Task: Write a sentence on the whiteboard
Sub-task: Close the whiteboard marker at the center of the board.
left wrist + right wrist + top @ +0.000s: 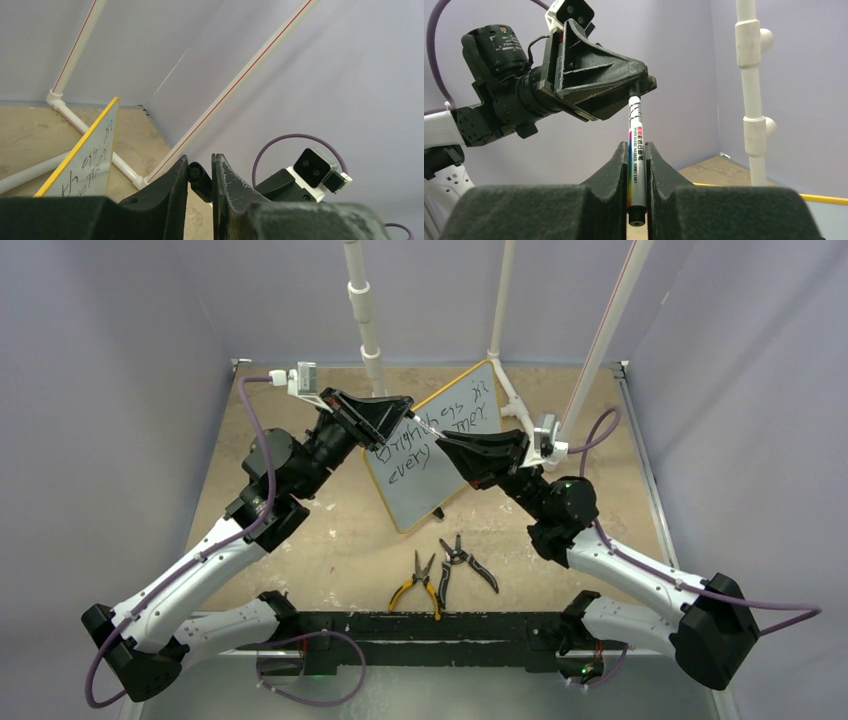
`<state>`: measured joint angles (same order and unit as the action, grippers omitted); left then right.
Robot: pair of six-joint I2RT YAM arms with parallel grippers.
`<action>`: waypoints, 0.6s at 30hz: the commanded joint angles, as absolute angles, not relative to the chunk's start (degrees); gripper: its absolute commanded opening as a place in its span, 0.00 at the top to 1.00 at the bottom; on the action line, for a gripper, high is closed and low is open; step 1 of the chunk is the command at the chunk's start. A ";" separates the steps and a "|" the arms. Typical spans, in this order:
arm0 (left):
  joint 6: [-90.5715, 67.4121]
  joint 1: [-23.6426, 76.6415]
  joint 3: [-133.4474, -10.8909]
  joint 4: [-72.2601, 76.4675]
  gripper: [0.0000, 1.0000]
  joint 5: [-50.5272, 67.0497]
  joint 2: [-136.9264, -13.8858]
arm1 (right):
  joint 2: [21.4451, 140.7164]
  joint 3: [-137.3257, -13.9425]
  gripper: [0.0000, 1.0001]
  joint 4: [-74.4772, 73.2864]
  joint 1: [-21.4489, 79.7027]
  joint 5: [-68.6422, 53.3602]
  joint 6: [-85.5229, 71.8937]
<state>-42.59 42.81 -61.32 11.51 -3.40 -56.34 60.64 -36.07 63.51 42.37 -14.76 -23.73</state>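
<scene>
The whiteboard [428, 490] lies tilted on the table, yellow rim showing, and also appears in the left wrist view [92, 162]. The sentence [440, 432] in black script reads roughly "Brightness in every corner", partly hidden by the grippers. A silver marker [635, 145] with a rainbow stripe runs between both grippers above the board. My right gripper [637, 152] is shut on the marker's barrel. My left gripper [200, 167] is shut on the marker's black cap end [201, 179]. In the top view the left gripper [408, 408] and right gripper [442, 438] are a short gap apart.
Yellow-handled pliers [420, 582] and black-handled pliers [466, 560] lie near the front, below the board. White PVC pipes [366, 320] stand at the back, one slanted with a red stripe [612, 330]. Purple walls enclose the table on three sides.
</scene>
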 commanded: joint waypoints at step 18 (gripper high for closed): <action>-46.00 42.54 -49.99 11.22 1.00 8.18 -54.84 | 64.54 -40.22 1.00 61.37 42.43 -7.11 -24.46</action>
<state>-46.96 40.45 -52.93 16.75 -3.44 -54.61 63.48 -36.56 60.36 42.37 -13.80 -24.38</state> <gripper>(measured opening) 0.193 0.131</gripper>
